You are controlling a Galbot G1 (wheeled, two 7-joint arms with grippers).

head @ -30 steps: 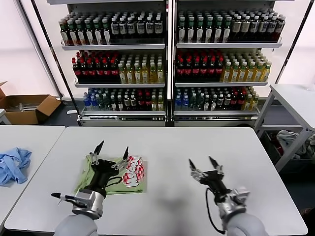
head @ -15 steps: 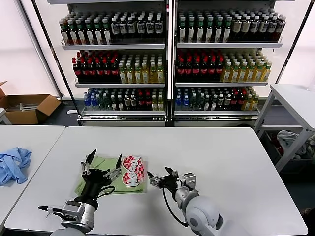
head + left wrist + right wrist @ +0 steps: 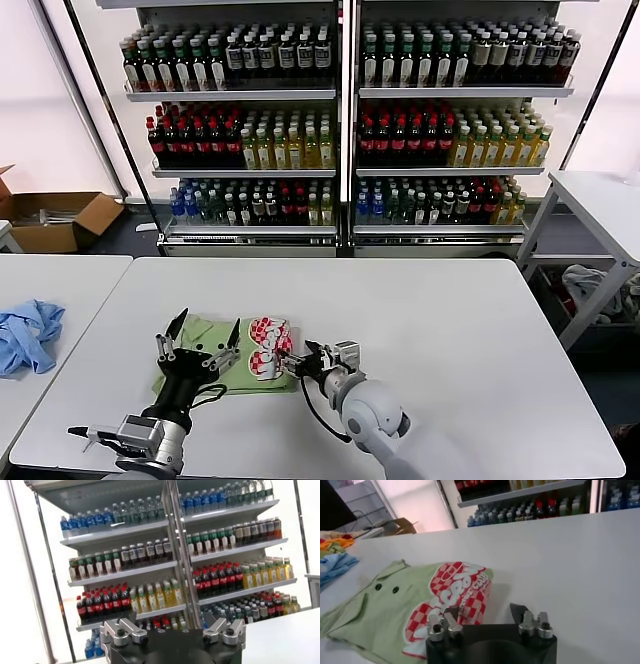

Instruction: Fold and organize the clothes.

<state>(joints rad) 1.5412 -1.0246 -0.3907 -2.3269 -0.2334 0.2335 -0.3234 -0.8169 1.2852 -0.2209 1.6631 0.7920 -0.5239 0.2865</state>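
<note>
T-shirt (image 3: 225, 358) lies folded compact, near-left on surface (image 3: 420, 320); folding judged nearly done. Right hand (image 3: 305, 366) at its right edge, part-open, gripping nothing visible. Left hand (image 3: 197, 352) hovers wide open, empty.

A wide white rectangular table (image 3: 430, 320) fills the foreground, with a second white table (image 3: 60, 275) just beside it and a third (image 3: 600, 195) off to the other side. Behind stand two tall metal shelving units (image 3: 340, 130) packed with rows of bottled drinks. An open brown cardboard box (image 3: 55, 215) sits on the dark floor (image 3: 135, 240) against pale, brightly lit walls.
</note>
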